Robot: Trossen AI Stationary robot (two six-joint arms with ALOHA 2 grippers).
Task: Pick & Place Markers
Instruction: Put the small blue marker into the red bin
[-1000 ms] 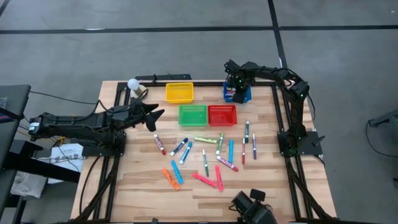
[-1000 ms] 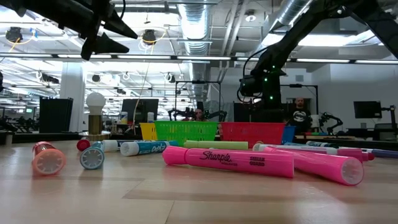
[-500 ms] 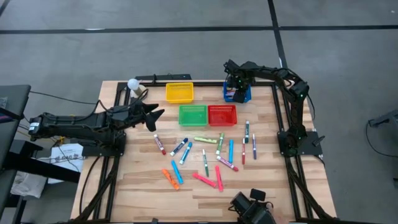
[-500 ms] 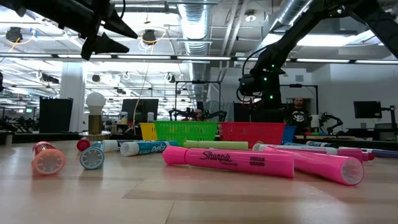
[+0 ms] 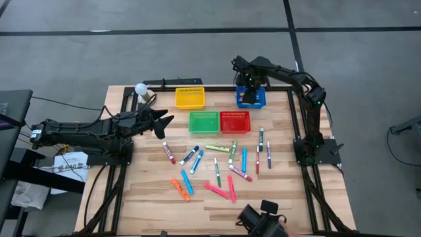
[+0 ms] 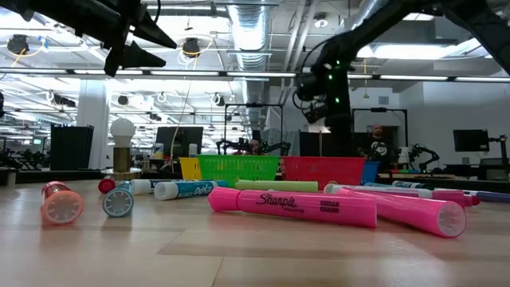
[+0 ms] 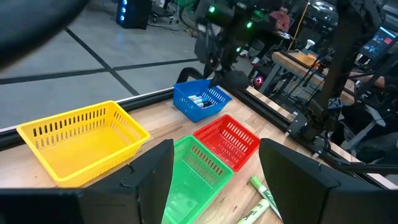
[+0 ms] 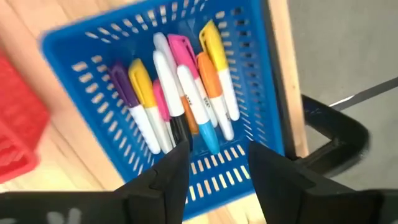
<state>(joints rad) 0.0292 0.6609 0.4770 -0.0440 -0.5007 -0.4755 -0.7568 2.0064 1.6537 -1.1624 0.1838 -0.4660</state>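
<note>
Wooden tabletop [image 5: 151, 197], markers [image 5: 217, 172] scattered toward six o'clock.
My right gripper [image 5: 245, 84] empty, jaws parted over blue basket [image 5: 251, 99]; left gripper [image 5: 161, 122] agape. Light, stiff, slick barrels: grip mid-length.

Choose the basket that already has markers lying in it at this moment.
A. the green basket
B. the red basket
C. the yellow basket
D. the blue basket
D: the right wrist view shows the blue basket holding a cluster of markers, directly below the open right gripper, while the left wrist view shows the yellow basket with nothing in it.
</note>
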